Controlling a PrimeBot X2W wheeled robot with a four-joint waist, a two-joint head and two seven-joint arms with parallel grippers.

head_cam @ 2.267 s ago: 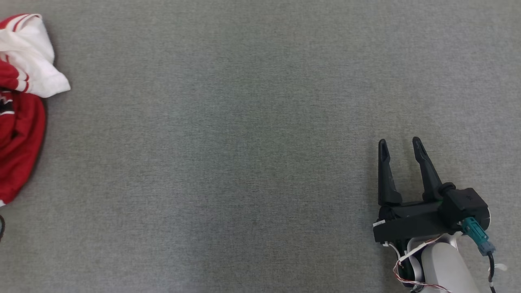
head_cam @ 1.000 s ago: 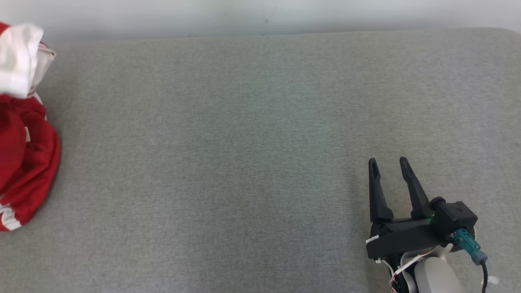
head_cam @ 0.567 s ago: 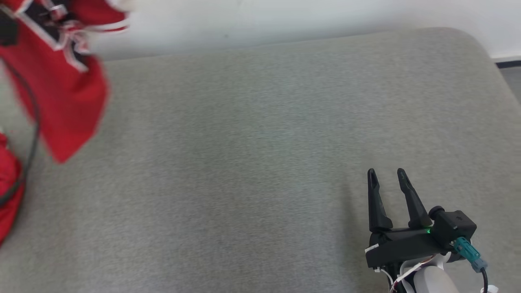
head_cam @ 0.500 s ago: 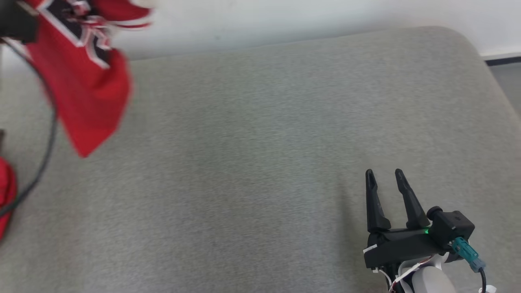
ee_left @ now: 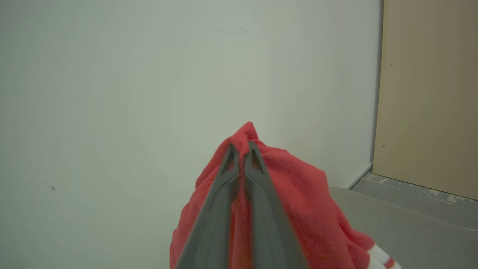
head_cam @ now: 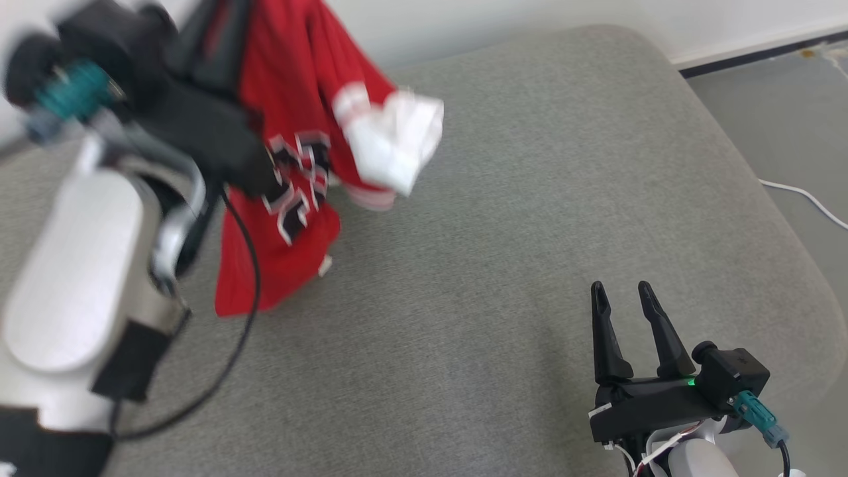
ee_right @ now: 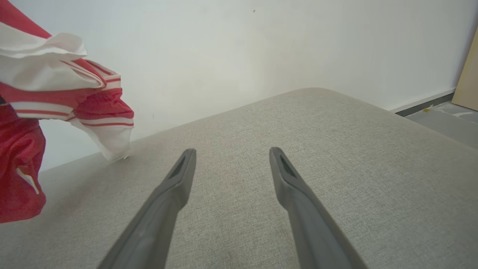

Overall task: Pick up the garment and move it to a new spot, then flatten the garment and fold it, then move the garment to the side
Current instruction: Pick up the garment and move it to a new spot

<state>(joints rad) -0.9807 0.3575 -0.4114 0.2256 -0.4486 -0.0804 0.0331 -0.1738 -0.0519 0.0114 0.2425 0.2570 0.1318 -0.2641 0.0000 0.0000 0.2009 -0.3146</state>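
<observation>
The garment (head_cam: pixel 298 86) is red with white striped sleeves and black-and-white lettering. It hangs bunched from my left gripper (ee_left: pixel 242 147), whose jaws are shut on a red fold of it near the wall. Its lower hem trails down to the grey cushion (head_cam: pixel 503 225), and a white sleeve (head_cam: pixel 391 146) sticks out to the right. My left arm (head_cam: pixel 79 265) reaches in from the lower left of the head view, blurred. My right gripper (head_cam: pixel 619 286) stands open and empty low over the cushion at the lower right, well apart from the garment (ee_right: pixel 22 175).
A pale wall (ee_right: pixel 261 48) runs along the cushion's far edge. To the right the cushion's rounded edge drops to a grey floor (head_cam: pixel 782 112) with a white cable (head_cam: pixel 805 195). A tan panel (ee_left: pixel 429 93) stands by the wall.
The head camera has shifted. My left arm has swung in from the left, carrying the lifted garment toward the cushion's middle. The right gripper has moved sideways and up a little, still open.
</observation>
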